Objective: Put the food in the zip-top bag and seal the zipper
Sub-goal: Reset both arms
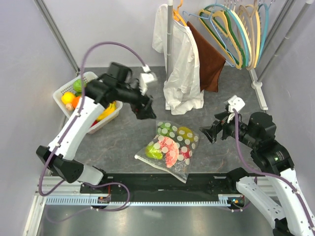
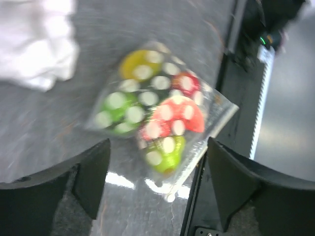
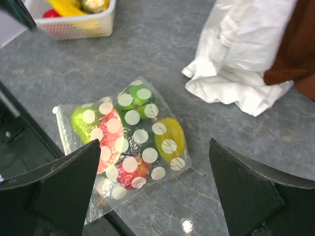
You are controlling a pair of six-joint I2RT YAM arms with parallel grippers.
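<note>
The clear dotted zip-top bag [image 1: 169, 147] lies flat on the grey table, holding food: a red-pink slice, green pieces, a yellow piece and a small red one. It also shows in the left wrist view [image 2: 162, 115] and the right wrist view [image 3: 125, 142]. The zipper track runs along the bag's near-left edge [image 1: 160, 168]; I cannot make out the slider. My left gripper [image 1: 145, 111] hangs open and empty above the table behind the bag. My right gripper [image 1: 210, 132] is open and empty to the right of the bag.
A white lattice basket [image 1: 66, 90] with more toy fruit stands at the left. A white garment [image 1: 181, 69] and a brown cloth [image 1: 209, 61] hang from a rack at the back, with coloured hangers [image 1: 236, 29]. A black rail [image 1: 162, 182] runs along the near edge.
</note>
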